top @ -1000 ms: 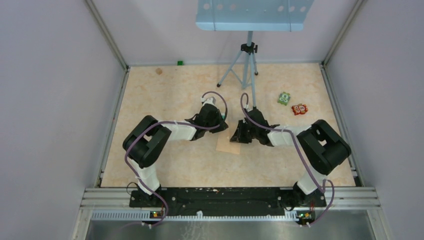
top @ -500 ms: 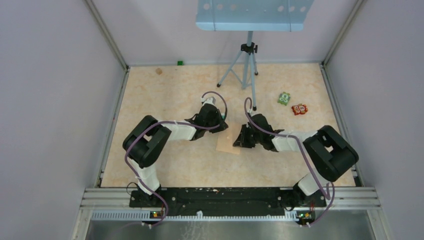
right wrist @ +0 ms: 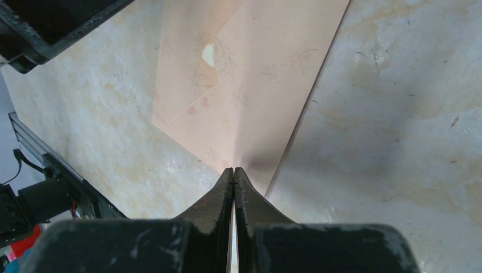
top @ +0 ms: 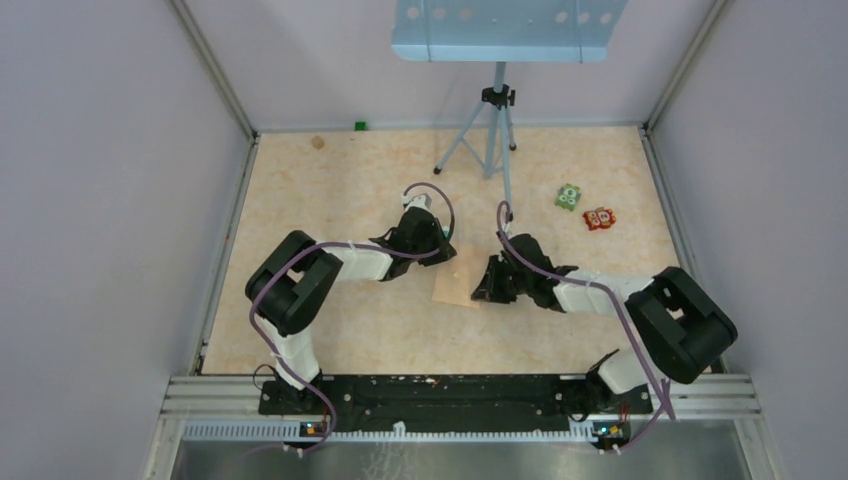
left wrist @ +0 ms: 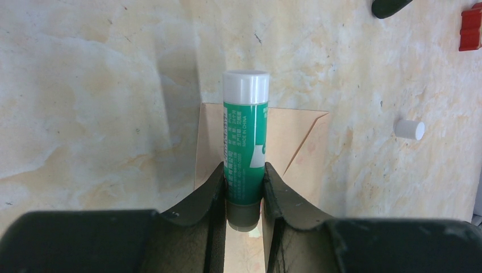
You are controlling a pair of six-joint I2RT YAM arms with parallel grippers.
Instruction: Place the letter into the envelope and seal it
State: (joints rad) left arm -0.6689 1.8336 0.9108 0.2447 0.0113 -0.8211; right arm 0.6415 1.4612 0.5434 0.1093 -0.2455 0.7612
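Note:
The pinkish-tan envelope (top: 458, 289) lies flat on the table between the two arms, with a tiny pale spot (right wrist: 209, 54) at its centre. My left gripper (top: 438, 250) is shut on a green glue stick (left wrist: 244, 136) with a white end and holds it above the envelope's (left wrist: 290, 142) far part. My right gripper (right wrist: 233, 170) is shut with nothing between its fingers. Its tips are at the envelope's (right wrist: 256, 74) right edge; in the top view the gripper (top: 487, 284) sits beside the envelope. The letter is not visible.
A small white cap (left wrist: 409, 129) lies on the table beside the envelope. A tripod (top: 497, 130) stands at the back centre. A green toy (top: 569, 197) and a red toy (top: 599, 218) lie at the back right. Walls enclose the table.
My right arm has swung its elbow to the right and nearer, and its gripper has slid a little nearer along the envelope's right edge. The left arm and glue stick have not moved.

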